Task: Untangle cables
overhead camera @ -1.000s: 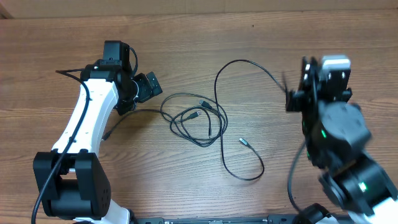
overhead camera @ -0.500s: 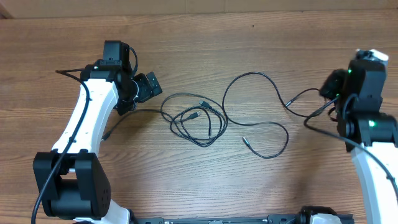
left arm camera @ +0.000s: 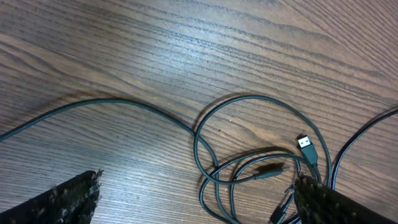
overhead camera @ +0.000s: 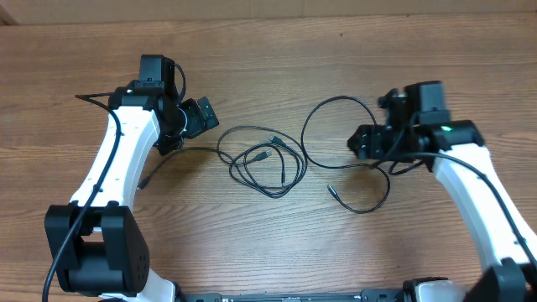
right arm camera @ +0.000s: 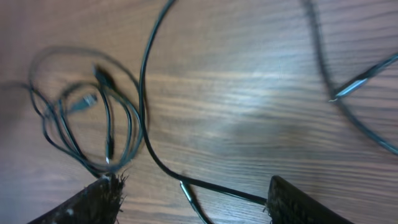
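Overhead view: the right gripper (overhead camera: pixel 362 143) has released the long cable (overhead camera: pixel 340 99) and come back down over the table (overhead camera: pixel 252 50). Its jaws now stand apart, with nothing clamped. The long cable now lies drawn out in a wide loop that passes beneath and ahead of the right jaws, mostly clear of the tangled coil (overhead camera: pixel 262 155). The coil rests just ahead of the left gripper (overhead camera: pixel 197 117), whose jaws stand wide apart and empty. One cable appears largely separated, while the coil is not yet undone.
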